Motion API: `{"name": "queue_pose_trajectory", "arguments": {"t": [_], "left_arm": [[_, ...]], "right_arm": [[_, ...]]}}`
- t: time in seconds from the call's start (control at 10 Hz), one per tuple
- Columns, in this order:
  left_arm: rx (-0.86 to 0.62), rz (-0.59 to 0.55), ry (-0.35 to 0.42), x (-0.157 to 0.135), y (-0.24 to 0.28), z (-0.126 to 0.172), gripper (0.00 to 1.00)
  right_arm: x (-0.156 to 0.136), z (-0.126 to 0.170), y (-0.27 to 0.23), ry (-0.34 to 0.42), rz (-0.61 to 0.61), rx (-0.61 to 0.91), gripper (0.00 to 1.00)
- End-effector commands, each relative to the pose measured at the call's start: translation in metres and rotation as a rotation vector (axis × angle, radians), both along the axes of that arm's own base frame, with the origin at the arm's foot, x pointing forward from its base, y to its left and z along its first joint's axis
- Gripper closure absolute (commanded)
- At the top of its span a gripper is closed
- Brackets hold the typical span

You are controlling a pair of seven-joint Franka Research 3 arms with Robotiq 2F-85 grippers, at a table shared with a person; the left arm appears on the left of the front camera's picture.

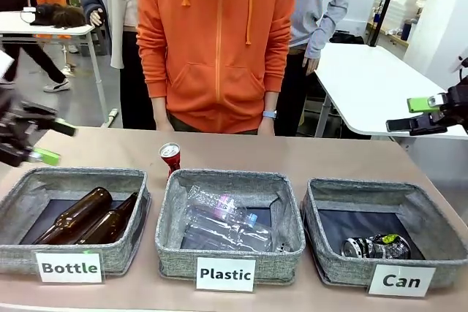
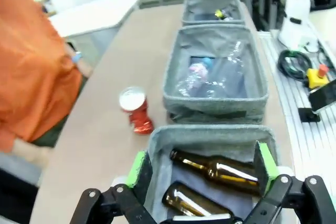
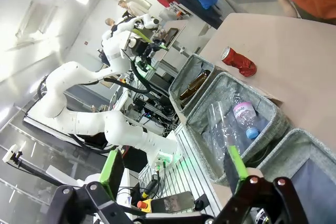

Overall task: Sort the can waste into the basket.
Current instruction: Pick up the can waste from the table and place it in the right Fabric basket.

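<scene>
Beige counter (image 1: pixel 307 158) shared with person (image 1: pixel 216 42) in orange hoodie at far edge; three grey fabric bins ranged along near edge. Toward near left corner, Bottle bin (image 1: pixel 124 253) with two brown glass bottles (image 1: pixel 80 217); at middle, Plastic bin (image 1: pixel 175 253) with clear plastic bottles (image 1: pixel 223 221); toward near right corner, Can basket (image 1: pixel 362 185), already holding dark crushed can (image 1: pixel 374 247) on its side. Not yet sorted: red can (image 1: pixel 170 158), upright, long axis vertical, silver top up, just behind far left corner of Plastic bin. Left hand (image 1: pixel 55 142) over left edge, spread wide, holding nothing; right hand (image 1: pixel 409 115) off far right corner, likewise wide and empty. Red can rightward of left hand, well apart from right hand; left hand judged nearer, with Can basket on right hand's side.
</scene>
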State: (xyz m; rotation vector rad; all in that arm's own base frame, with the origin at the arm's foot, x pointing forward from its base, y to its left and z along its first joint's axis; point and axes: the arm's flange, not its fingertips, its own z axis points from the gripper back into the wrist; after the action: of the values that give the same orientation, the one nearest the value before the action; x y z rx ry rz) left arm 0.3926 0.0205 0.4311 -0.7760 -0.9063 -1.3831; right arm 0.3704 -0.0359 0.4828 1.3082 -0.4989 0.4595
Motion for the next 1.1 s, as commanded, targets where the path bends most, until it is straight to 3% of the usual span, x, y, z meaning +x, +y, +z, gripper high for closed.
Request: {"name": "queue_pose_trajectory", "arguments": {"t": [0.0, 0.2, 0.3, 0.5, 0.6, 0.8, 1.0], "left_arm": [[0.062, -0.063, 0.023, 0.036, -0.032, -0.015, 0.00], [0.063, 0.062, 0.000, 0.073, -0.073, -0.040, 0.00], [0.106, 0.151, -0.041, 0.086, -0.081, -0.048, 0.00], [0.180, 0.243, -0.046, 0.101, -0.082, -0.060, 0.00], [0.121, 0.126, -0.022, 0.085, -0.080, -0.051, 0.00], [0.121, 0.126, -0.022, 0.085, -0.080, -0.051, 0.00], [0.181, 0.168, 0.001, 0.107, -0.094, -0.072, 0.00]], "right_arm": [[-0.001, 0.001, -0.002, -0.019, 0.013, -0.004, 0.00], [-0.001, 0.001, -0.002, -0.019, 0.013, -0.004, 0.00], [-0.001, 0.001, -0.002, -0.019, 0.013, -0.004, 0.00], [-0.001, 0.001, -0.002, -0.019, 0.013, -0.004, 0.00], [-0.001, 0.001, -0.002, -0.019, 0.013, -0.004, 0.00], [-0.001, 0.001, -0.002, -0.019, 0.013, -0.004, 0.00], [-0.001, 0.001, -0.002, -0.019, 0.013, -0.004, 0.00]]}}
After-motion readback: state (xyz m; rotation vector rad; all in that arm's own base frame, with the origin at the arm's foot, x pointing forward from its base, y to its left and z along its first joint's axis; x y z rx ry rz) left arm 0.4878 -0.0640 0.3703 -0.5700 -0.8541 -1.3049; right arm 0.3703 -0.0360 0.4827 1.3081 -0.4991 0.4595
